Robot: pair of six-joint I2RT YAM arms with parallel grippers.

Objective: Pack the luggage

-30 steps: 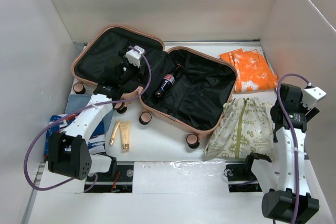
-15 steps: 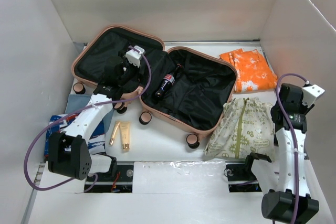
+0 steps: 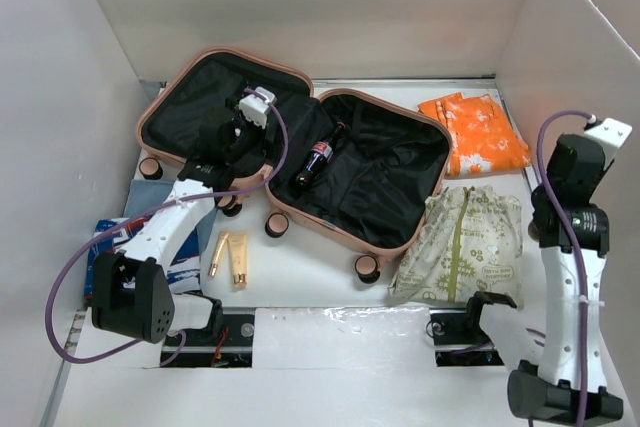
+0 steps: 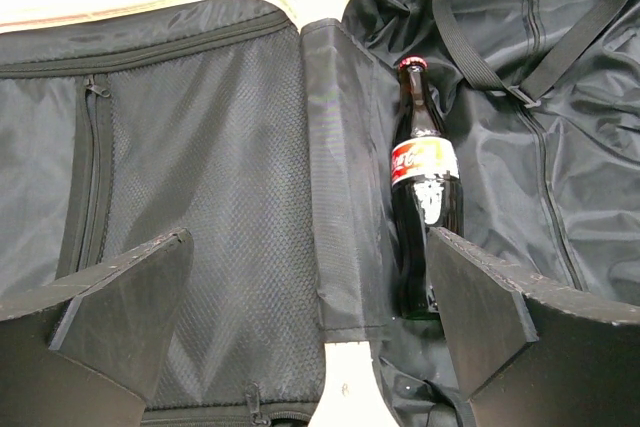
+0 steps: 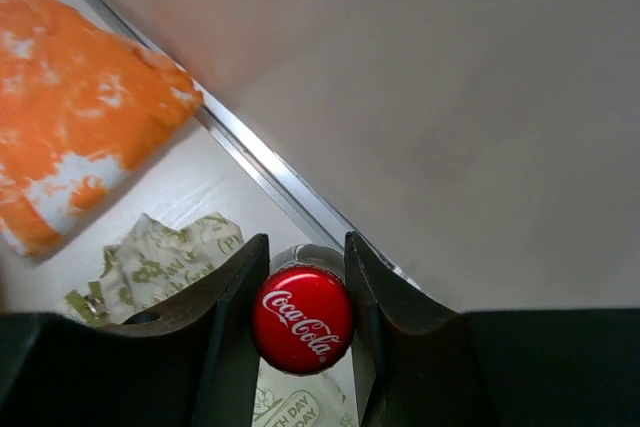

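The luggage (image 3: 395, 172) lies open and flat, pink shell with black lining (image 4: 200, 147). A dark cola bottle (image 3: 317, 160) lies in its right half beside the hinge (image 4: 423, 187). My left gripper (image 4: 310, 247) hangs open over the hinge strip (image 3: 235, 135), holding nothing. My right gripper (image 5: 305, 247) is shut on the neck of a second bottle, whose red cap (image 5: 302, 319) shows between the fingers. In the top view the right wrist (image 3: 575, 172) is raised by the right wall and hides that bottle.
A folded orange cloth (image 3: 475, 132) lies at the back right. A cream drawstring bag (image 3: 460, 242) sits in front of it, below my right gripper. Gold tubes (image 3: 230, 257) and a blue-white packet (image 3: 120, 242) lie front left. White walls enclose the table.
My right gripper has closed on the bottle's neck, and the right arm has risen and shifted right toward the wall. The left arm has not moved.
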